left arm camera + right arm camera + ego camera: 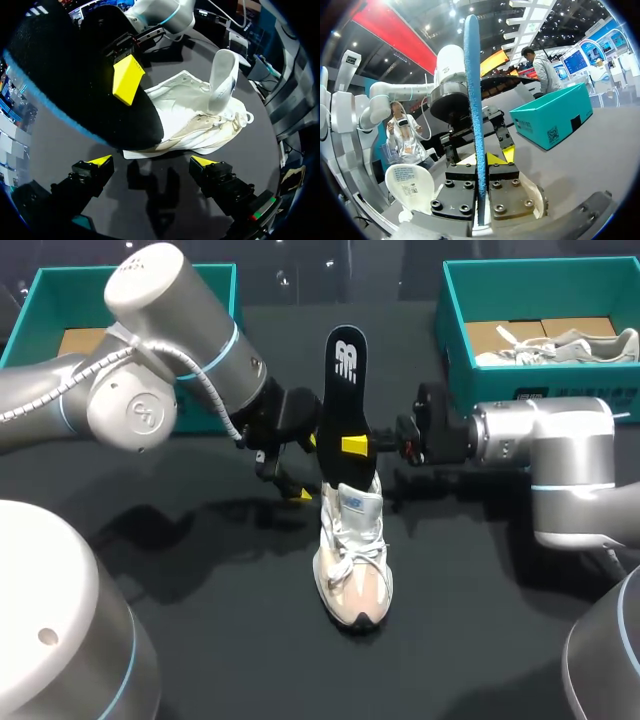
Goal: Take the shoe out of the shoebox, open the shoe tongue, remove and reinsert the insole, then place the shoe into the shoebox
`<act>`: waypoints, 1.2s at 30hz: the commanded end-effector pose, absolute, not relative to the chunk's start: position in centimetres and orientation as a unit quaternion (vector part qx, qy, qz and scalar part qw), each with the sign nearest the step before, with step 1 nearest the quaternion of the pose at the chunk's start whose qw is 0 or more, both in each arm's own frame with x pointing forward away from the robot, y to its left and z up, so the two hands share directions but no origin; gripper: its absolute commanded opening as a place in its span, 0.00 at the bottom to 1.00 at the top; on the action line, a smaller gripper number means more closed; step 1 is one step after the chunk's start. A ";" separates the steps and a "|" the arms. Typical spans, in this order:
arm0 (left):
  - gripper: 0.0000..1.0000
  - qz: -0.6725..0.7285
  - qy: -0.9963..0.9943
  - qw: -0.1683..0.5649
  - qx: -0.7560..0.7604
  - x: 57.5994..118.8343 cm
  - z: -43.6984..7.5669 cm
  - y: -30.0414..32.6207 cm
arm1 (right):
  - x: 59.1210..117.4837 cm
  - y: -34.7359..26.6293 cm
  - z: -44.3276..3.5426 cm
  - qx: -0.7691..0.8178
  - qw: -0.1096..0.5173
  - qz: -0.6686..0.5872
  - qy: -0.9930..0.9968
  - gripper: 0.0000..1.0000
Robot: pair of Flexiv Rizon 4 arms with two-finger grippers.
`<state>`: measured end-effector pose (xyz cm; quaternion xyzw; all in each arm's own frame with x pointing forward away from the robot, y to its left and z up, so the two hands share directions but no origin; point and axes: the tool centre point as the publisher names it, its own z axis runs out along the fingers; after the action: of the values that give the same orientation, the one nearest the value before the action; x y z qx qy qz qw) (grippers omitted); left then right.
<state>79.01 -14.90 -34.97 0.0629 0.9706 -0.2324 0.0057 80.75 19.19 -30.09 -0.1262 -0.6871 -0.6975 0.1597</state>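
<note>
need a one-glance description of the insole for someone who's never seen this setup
On the black table, find the white shoe at the middle. At its opening the insole stands upright, pinched by the right end effector. It is the only flat black oval there, with a white logo on its face and a blue edge.

Blk table (220, 640), 1 spare shoe (570, 345)

White shoe (353, 565), black insole (345, 380) upright, perhaps inside
</note>
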 end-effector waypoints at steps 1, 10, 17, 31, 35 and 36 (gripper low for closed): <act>1.00 -0.232 0.971 0.006 0.063 79.0 -35.0 -14.9 | 80.3 19.3 -31.1 -0.138 0.162 -0.695 -0.687 0.00; 1.00 -0.232 0.971 0.006 0.063 79.0 -35.0 -14.9 | 79.0 19.0 -32.7 -0.176 0.171 -0.683 -0.688 0.00; 1.00 -0.232 0.971 0.006 0.063 79.0 -35.0 -14.9 | 77.9 18.7 -33.5 -0.203 0.176 -0.667 -0.695 0.00; 1.00 -0.232 0.971 0.006 0.063 79.0 -35.0 -14.9 | 76.5 18.4 -34.9 -0.238 0.188 -0.656 -0.691 0.00; 1.00 -0.232 0.971 0.006 0.063 79.0 -35.0 -14.9 | 76.8 18.6 -34.3 -0.220 0.189 -0.663 -0.690 0.12; 1.00 -0.232 0.971 0.006 0.063 79.0 -35.0 -14.9 | 76.9 18.6 -34.1 -0.216 0.188 -0.665 -0.690 0.16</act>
<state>79.01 -14.90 -34.98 0.0629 0.9706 -0.2324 0.0057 76.82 18.64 -33.78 -0.2211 -0.6905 -0.6636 0.1844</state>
